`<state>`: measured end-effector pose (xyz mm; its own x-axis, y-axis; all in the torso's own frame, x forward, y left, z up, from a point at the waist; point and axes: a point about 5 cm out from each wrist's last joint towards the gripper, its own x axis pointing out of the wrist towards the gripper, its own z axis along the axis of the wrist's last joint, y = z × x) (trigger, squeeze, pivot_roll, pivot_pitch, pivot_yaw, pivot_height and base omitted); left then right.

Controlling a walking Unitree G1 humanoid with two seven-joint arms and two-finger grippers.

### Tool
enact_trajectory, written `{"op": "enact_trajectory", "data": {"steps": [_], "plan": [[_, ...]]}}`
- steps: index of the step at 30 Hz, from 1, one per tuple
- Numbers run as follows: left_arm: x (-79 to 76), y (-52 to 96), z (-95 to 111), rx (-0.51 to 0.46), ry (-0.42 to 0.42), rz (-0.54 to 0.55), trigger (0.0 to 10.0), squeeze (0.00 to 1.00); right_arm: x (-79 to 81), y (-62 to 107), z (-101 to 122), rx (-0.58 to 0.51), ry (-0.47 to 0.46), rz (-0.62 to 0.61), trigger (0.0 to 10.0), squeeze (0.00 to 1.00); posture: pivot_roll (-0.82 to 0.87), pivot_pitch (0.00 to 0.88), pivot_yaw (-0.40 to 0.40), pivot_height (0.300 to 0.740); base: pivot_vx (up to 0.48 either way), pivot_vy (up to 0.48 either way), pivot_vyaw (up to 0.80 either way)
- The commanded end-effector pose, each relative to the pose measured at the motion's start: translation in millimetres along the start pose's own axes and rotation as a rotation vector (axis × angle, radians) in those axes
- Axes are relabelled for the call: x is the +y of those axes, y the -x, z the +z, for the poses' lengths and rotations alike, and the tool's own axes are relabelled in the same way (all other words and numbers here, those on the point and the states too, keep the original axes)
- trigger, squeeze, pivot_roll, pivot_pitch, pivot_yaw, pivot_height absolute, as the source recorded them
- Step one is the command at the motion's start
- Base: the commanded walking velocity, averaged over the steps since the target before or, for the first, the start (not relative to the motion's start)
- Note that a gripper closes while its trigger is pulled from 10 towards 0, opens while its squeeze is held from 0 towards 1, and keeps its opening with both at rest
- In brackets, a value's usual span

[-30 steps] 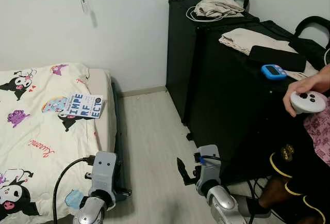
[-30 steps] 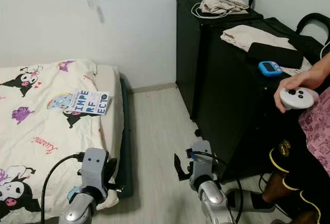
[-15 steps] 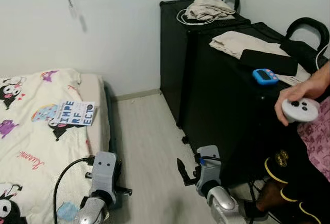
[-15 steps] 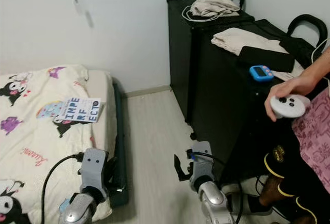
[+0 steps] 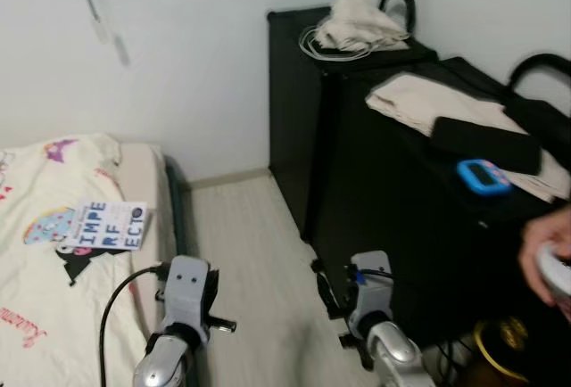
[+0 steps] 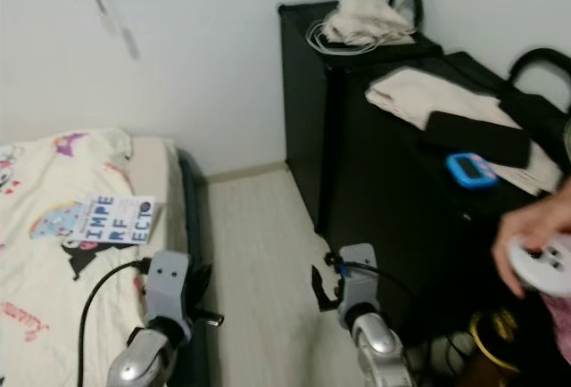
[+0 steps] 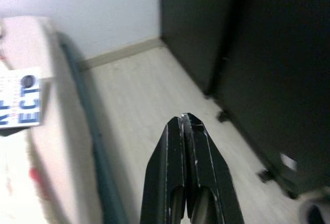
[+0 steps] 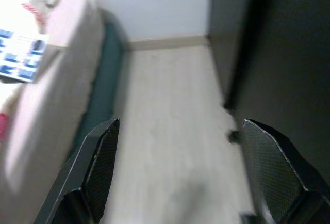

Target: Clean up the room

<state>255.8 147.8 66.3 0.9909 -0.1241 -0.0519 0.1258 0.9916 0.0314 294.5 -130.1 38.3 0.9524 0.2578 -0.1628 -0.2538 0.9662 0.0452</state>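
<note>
Book [image 5: 104, 226] near the bed's [image 5: 36, 316] side edge, black cases [image 5: 393, 191] flanking the bare floor [image 5: 259, 289], left hand [image 7: 186, 126] clenched and empty, right hand [image 8: 180, 177] released wide, both low.

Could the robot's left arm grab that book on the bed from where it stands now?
Probably not yet: the book lies further up the bed, ahead of the shut left gripper. Nothing blocks it.

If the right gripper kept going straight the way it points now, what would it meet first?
Probably nothing soon: the open right gripper points along the bare wood floor between the bed and the black cabinet, toward the baseboard and wall. Depth is unclear.
</note>
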Motion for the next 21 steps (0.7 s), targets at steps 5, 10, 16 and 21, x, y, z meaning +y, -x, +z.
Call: {"op": "enact_trajectory", "data": {"steps": [5, 10, 16, 21], "plan": [[3.6, 3.0, -4.5, 0.021, 0.003, 0.012, 10.0, 0.0, 4.0, 1.8, -4.5, 0.015, -0.009, 0.014, 10.0, 0.0, 0.04, 0.158, 0.012, 0.74, 0.407, 0.0, 0.0], [3.3, 2.9, -4.9, 0.023, 0.005, 0.01, 10.0, 0.0, 4.2, 1.9, -4.4, 0.014, -0.009, 0.016, 10.0, 0.0, 0.04, 0.154, 0.01, 0.74, 0.398, 0.0, 0.0], [3.0, 2.8, -5.2, 0.023, 0.004, 0.008, 10.0, 0.0, 4.1, 1.9, -4.4, 0.014, -0.01, 0.016, 10.0, 0.0, 0.04, 0.151, 0.011, 0.74, 0.393, 0.0, 0.0], [2.1, 2.0, -5.6, 0.023, 0.006, 0.004, 10.0, 0.0, 3.4, 1.4, -3.6, 0.011, -0.008, 0.015, 10.0, 0.0, 0.04, 0.145, 0.014, 0.74, 0.39, 0.0, 0.0]]}}
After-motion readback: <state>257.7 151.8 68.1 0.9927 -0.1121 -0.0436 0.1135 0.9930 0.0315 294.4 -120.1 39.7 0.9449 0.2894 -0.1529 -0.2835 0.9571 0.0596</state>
